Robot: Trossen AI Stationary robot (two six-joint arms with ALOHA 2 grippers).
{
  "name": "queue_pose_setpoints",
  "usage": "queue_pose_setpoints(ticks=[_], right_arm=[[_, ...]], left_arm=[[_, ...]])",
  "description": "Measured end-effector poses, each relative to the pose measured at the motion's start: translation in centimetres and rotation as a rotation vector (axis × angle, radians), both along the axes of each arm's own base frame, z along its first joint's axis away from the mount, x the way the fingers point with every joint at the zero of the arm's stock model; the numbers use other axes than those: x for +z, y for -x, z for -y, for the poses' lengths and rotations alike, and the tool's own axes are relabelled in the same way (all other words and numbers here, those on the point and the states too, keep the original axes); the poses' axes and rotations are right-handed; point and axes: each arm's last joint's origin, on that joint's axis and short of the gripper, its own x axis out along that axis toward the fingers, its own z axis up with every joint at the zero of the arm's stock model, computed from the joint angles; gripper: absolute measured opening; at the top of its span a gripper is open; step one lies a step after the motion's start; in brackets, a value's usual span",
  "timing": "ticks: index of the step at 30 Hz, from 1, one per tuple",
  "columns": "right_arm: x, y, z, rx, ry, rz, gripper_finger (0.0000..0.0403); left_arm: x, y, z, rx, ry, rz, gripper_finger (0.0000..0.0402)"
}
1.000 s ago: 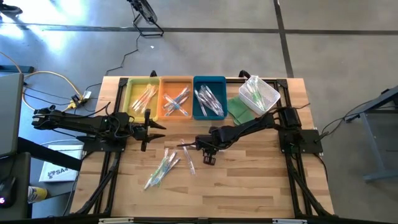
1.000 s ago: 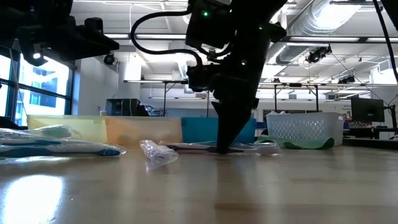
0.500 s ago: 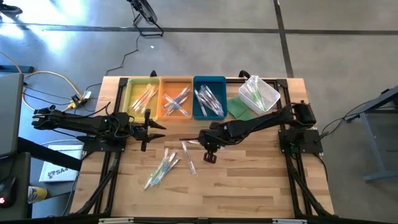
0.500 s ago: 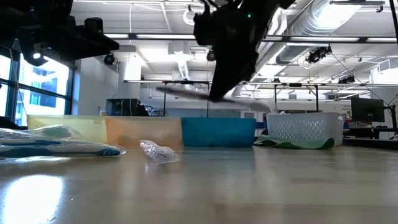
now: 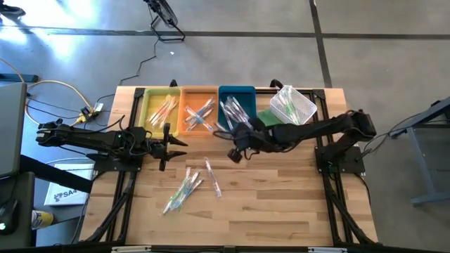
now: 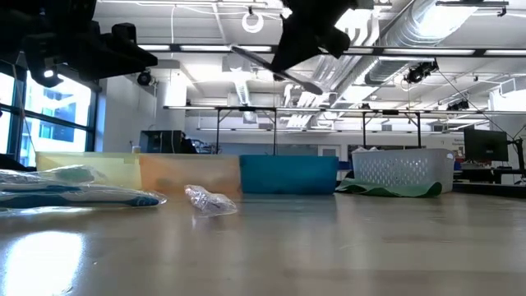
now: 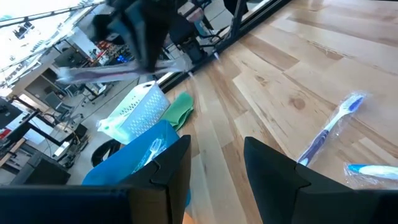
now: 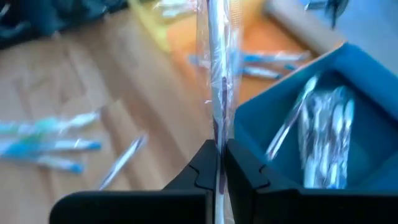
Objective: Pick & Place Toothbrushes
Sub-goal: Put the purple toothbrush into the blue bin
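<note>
Lifted from the table, right fingers [image 8: 219, 163] pinch a blurred wrapped toothbrush [image 8: 217, 68] above the blue tray [image 5: 226, 92]; left fingers [image 7: 214, 168] spread.

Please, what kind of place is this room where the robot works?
Probably a robotics lab or workshop in an industrial hall: bare ceiling ducts, a concrete floor with loose cables, and other workbenches with a monitor behind the wooden table.

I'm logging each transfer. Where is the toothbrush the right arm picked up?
The toothbrush is pinched in the right claw, held in the air at the near edge of the blue tray, beside the orange tray.
</note>
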Motion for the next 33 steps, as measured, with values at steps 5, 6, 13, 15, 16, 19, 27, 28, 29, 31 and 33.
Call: queue_pose_setpoints(ticks=[5, 6, 13, 15, 16, 19, 27, 28, 29, 31, 33], right_arm=[[0.5, -0.8, 2.1, -0.041, 0.041, 0.077, 0.0008], [0.6, -0.9, 2.6, -0.055, 0.043, 0.090, 0.0008], [1.2, -1.5, 6.0, -0.147, 0.048, 0.195, 0.0008], [1.1, -1.7, 6.8, -0.163, 0.047, 0.207, 0.0008], [1.0, -1.7, 7.2, -0.168, 0.044, 0.205, 0.0008], [0.5, -2.2, 8.3, -0.185, 0.034, 0.215, 0.0008], [-2.9, -3.2, 11.9, -0.233, -0.056, 0.167, 0.0008], [-3.4, -3.2, 12.3, -0.243, -0.066, 0.144, 0.0008], [-4.1, -3.2, 12.7, -0.256, -0.071, 0.126, 0.0008], [-4.9, -3.4, 13.7, -0.286, -0.090, 0.125, 0.0008], [-5.6, -3.3, 14.5, -0.310, -0.124, 0.112, 0.0008]], left_arm=[[0.0, 0.0, 0.0, 0.000, 0.000, 0.000, 0.0143], [0.0, 0.0, 0.0, 0.000, 0.000, 0.000, 0.0143], [0.0, 0.0, 0.0, 0.000, 0.000, 0.000, 0.0143], [0.0, 0.0, 0.0, 0.000, 0.000, 0.000, 0.0143], [0.0, 0.0, 0.0, 0.000, 0.000, 0.000, 0.0143], [0.0, 0.0, 0.0, 0.000, 0.000, 0.000, 0.0143], [0.1, 0.0, 0.0, 0.000, 0.001, 0.009, 0.0143], [0.1, 0.0, 0.0, 0.000, 0.001, 0.008, 0.0143], [0.1, 0.0, 0.0, 0.000, 0.001, 0.010, 0.0143], [0.1, 0.0, 0.0, 0.000, 0.001, 0.010, 0.0143], [0.1, 0.0, 0.0, 0.000, 0.001, 0.014, 0.0143]])
